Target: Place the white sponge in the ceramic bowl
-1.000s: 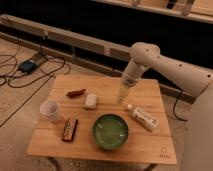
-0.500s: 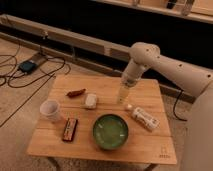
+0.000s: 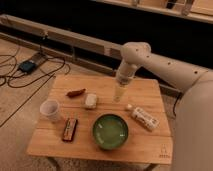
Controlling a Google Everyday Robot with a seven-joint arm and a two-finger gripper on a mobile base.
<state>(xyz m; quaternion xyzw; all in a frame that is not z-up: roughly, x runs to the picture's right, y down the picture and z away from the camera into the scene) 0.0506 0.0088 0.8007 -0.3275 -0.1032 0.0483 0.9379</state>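
Cream sponge (image 3: 90, 101) flat near gripper (image 3: 118, 95), apart from upright green bowl (image 3: 110, 132)

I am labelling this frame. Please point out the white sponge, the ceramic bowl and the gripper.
white sponge (image 3: 90, 101), camera view, middle of its top.
ceramic bowl (image 3: 110, 132), camera view, bare inner bottom.
gripper (image 3: 118, 96), camera view, its lower end, right of the sponge.

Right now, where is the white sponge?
In the camera view the white sponge lies on the table, image-left of centre, between the white cup and the gripper hanging beside it; the ceramic bowl sits nearer the camera.
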